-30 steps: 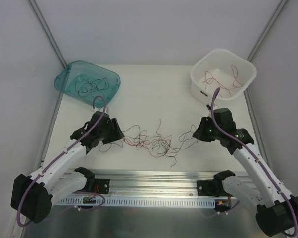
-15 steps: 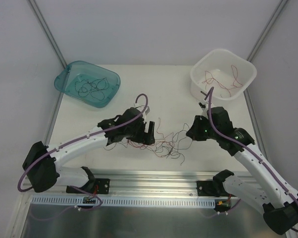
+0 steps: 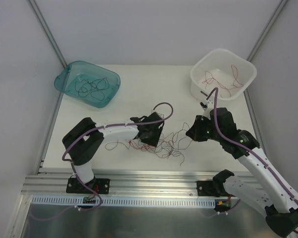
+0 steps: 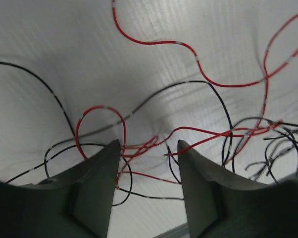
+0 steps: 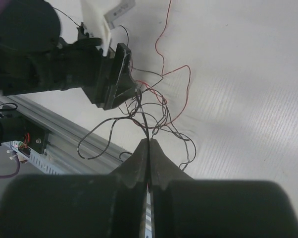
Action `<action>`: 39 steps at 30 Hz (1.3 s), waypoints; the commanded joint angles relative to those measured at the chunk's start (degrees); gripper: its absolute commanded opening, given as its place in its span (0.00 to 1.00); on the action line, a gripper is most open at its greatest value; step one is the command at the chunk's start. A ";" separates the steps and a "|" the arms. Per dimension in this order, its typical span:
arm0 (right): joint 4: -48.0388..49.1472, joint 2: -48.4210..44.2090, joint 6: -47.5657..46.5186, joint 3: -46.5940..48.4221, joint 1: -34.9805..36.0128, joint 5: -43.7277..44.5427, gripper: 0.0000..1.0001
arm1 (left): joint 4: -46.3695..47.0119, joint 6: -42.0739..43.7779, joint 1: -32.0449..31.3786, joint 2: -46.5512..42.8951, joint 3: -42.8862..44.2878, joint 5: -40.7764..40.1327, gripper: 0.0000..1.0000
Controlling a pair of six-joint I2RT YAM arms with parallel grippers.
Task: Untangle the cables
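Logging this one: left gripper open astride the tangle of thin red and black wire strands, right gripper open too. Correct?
Not quite. The right gripper is shut, a black strand of the tangle of thin red and black wire strands running into its pinch, as the right wrist view shows. The left gripper is open astride the tangle.

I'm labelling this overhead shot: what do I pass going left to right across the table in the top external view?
teal bin → left gripper → right gripper → white bin. The cables spread under and between both grippers, so they have no single place in the order.
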 commanded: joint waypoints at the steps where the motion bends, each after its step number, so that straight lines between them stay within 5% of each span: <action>1: -1.56 -2.48 -1.45 3.73 0.34 0.98 0.01 | 0.34 -2.38 0.08 1.11 1.07 -5.37 0.38; 5: -4.81 -4.15 -2.76 6.53 0.34 5.44 0.01 | 0.34 -4.49 2.01 -0.03 -2.01 -8.63 0.00; 17: -18.88 -9.42 -9.00 28.50 -0.10 30.67 0.01 | 0.16 -6.17 18.53 -12.68 -14.49 -7.31 0.00; 23: -19.06 -9.34 -10.41 34.84 -0.10 33.24 0.01 | -0.63 -4.23 24.77 -17.87 -18.01 -7.66 0.00; 28: -16.61 -8.81 -8.48 30.38 -0.10 27.27 0.00 | -0.72 -4.32 26.19 -21.47 -19.50 -4.43 0.00; 35: -9.67 -8.64 -5.49 18.16 -0.10 17.00 0.01 | -0.80 -3.97 24.70 -31.39 -19.77 2.96 0.35; 36: -7.57 -8.55 -5.32 15.62 -0.01 15.67 0.01 | -0.80 -3.71 24.43 -34.28 -19.86 3.75 0.51; 39: -4.22 -7.94 -5.14 11.92 -0.10 9.52 0.01 | -0.89 -3.62 23.64 -40.27 -19.95 6.48 0.69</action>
